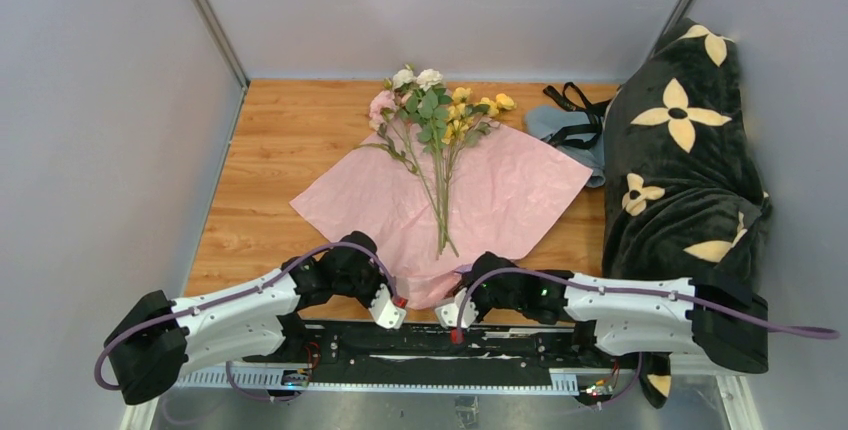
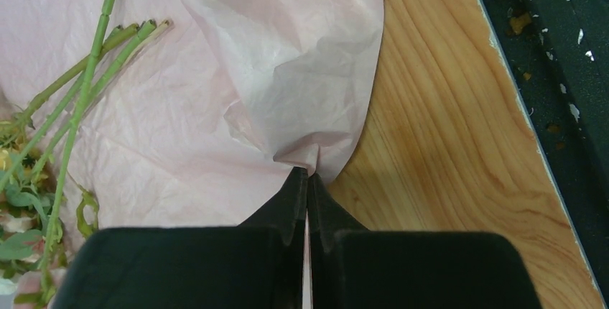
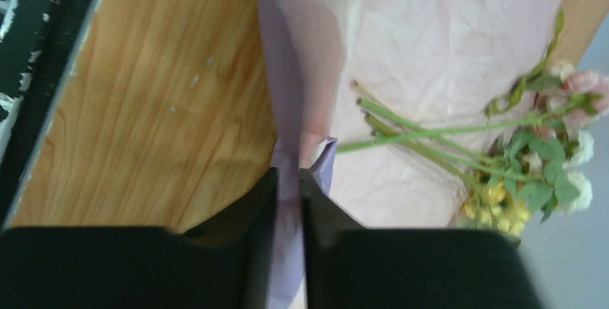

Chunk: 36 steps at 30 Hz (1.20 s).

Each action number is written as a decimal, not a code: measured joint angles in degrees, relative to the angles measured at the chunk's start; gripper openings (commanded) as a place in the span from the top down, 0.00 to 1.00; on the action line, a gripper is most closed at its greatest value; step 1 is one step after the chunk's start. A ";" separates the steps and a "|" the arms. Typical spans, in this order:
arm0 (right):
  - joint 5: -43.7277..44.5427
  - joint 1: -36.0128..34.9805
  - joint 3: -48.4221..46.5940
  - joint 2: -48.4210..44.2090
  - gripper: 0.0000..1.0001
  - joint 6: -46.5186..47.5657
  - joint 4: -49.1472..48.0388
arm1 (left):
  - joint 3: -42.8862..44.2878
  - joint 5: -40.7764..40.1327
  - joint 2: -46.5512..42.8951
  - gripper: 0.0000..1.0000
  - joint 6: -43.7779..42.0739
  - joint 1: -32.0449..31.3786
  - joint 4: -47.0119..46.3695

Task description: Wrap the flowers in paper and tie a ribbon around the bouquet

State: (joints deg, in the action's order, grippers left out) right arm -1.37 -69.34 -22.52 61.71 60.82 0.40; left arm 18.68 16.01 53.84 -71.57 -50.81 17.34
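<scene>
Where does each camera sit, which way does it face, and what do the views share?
Top external: above, behind the robot, looking down on the table; both arms show.
Left wrist: on its arm, facing the paper past the left fingers pinching it.
Right wrist: mirrored; right fingers are opening around the paper's edge.
Shared: paper and flowers.

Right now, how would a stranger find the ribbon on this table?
Go to the far right corner of the table, beside the big black blanket with cream flowers. A grey-blue cloth lies there, and the ribbon lies on it. It is the only thin black strip; the cables are purple.
</scene>
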 measured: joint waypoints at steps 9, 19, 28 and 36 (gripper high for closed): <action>4.98 0.00 -0.24 -11.39 0.42 4.35 8.46 | 0.17 -0.22 0.00 1.00 0.83 0.00 -0.11; 1.07 0.02 -0.04 -6.73 0.38 2.32 6.69 | 0.20 -0.92 0.00 1.00 2.01 0.00 -0.59; -3.41 0.00 0.57 -5.05 0.43 -4.72 -1.38 | 0.20 -1.22 0.00 1.00 2.38 0.00 -0.59; -4.85 0.02 1.16 -0.70 1.00 -6.43 -1.97 | 0.28 -1.22 -0.13 0.70 2.86 0.00 -0.48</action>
State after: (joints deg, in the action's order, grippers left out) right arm -6.22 -69.32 -21.37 61.01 54.39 -1.56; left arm 18.96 14.79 53.71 -68.71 -50.81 16.86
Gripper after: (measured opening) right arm 0.012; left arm 0.006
